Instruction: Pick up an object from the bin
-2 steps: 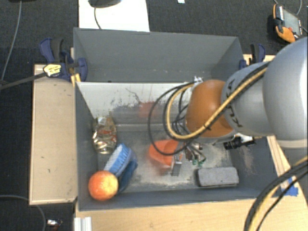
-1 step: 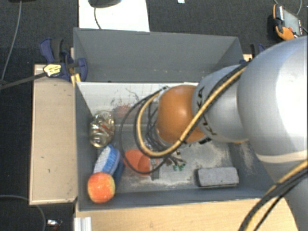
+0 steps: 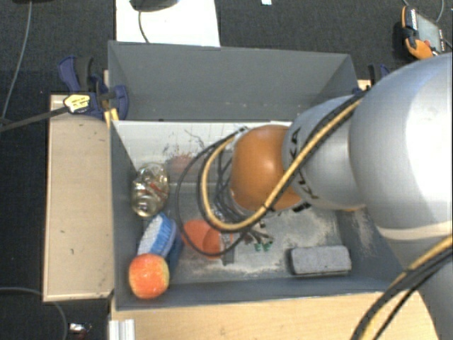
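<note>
Your arm (image 3: 396, 154) reaches into the bin (image 3: 226, 83) from the right, and its orange cover (image 3: 258, 165) and looped cables (image 3: 205, 190) hide most of the tool. The gripper (image 3: 230, 248) sits low in the front middle of the bin, just beside an orange-red rounded thing (image 3: 200, 236) that lies on the floor at its left, so close that they seem to touch. You cannot tell how far the gripper is open, nor whether it has hold of anything.

Left of that thing lies a blue-and-white brush (image 3: 157, 235), and in the front left corner there is a red-and-yellow apple (image 3: 149, 275). Further back on the left rests a clear shiny thing (image 3: 150, 190), with a pale pink thing (image 3: 180, 166) behind it. A grey block (image 3: 319, 259) lies apart at the front right.
</note>
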Robot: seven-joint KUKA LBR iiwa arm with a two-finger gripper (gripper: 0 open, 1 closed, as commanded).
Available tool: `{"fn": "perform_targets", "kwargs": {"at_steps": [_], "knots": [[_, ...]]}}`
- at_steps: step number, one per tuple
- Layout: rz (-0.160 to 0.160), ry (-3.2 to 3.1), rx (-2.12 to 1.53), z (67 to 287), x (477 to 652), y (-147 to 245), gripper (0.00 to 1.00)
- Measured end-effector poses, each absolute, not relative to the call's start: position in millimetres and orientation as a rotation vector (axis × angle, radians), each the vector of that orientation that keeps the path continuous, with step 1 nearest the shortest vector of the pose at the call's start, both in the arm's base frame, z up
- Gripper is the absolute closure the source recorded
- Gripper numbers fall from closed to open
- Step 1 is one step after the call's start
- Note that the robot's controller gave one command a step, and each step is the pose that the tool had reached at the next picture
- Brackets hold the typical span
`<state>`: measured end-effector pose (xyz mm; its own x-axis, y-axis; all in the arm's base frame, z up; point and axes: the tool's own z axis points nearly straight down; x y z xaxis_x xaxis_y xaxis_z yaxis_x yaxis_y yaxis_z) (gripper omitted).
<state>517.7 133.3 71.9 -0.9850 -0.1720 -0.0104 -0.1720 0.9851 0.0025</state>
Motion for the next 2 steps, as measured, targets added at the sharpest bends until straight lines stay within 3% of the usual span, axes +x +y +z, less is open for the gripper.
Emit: {"fn": "perform_targets", "kwargs": {"at_steps": [1,2], "knots": [[0.002,3.133,-0.273,88.7,513.6,132.4,1.0],[0.004,3.128,-0.275,125.5,515.2,132.9,1.0]]}}
